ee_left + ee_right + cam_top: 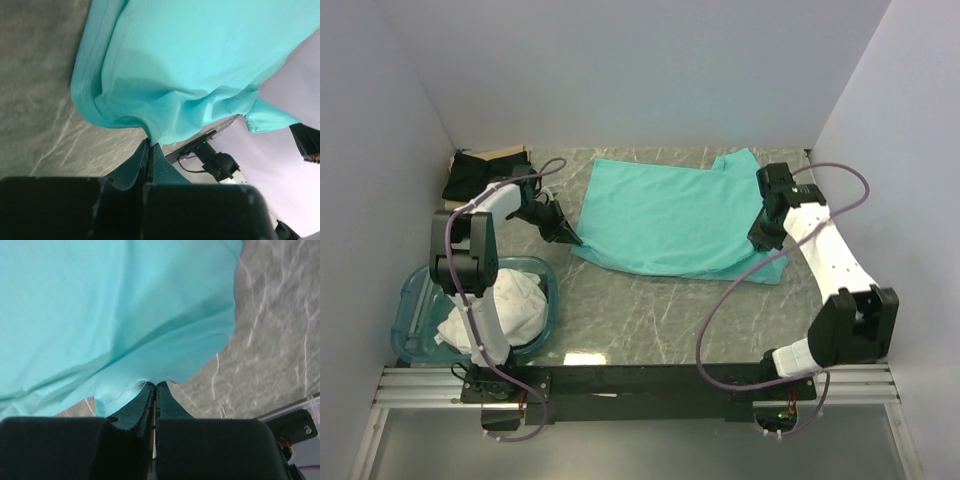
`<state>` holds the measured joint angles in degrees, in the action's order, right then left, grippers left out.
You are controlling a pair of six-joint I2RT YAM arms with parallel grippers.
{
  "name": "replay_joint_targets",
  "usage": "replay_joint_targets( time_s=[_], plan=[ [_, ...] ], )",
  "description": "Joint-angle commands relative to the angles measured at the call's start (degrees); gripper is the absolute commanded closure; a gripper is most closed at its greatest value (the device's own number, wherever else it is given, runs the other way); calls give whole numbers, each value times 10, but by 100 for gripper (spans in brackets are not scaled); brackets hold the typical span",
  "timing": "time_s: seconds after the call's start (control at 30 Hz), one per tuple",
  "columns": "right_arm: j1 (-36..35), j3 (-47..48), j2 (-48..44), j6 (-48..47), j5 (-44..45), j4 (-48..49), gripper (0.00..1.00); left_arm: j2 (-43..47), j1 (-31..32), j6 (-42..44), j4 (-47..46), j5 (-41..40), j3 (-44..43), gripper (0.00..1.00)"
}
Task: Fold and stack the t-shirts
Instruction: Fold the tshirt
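While soft mint-teal t-shirt [670, 215] drapes veined table [650, 320] | left jaws, right jaws: pinching its edge

Grey marbled tabletop [650, 320]; plain white walls [620, 70] on three sides; metal rail [410, 385] along near edge.

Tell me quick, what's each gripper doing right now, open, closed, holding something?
Left gripper: closed, pinching an edge of the mint-teal t-shirt.
Right gripper: closed, pinching the same shirt's opposite side.
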<state>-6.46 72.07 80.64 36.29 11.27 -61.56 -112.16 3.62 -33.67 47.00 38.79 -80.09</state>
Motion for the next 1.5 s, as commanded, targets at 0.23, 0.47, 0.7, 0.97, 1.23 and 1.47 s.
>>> replay_joint_targets(
  time_s=[0.23, 0.47, 0.7, 0.97, 1.23, 1.47],
  plan=[
    [21, 162, 151, -47, 46, 21, 100, -74, -19, -16, -28, 65, -88, 100],
    [36, 242, 224, -63, 52, 11, 100, -121, -20, -22, -14, 69, -163, 100],
    [44, 314, 283, -78, 51, -2, 100, -159, -22, -33, -10, 72, -204, 100],
    [49, 362, 332, -88, 53, -14, 100, -169, -27, -61, -39, 74, -219, 100],
    [50, 392, 361, -92, 52, -19, 100, -178, -27, -75, -60, 76, -226, 100],
    [49, 405, 387, -97, 50, -19, 100, -190, -29, -73, -62, 67, -242, 100]
  ],
)
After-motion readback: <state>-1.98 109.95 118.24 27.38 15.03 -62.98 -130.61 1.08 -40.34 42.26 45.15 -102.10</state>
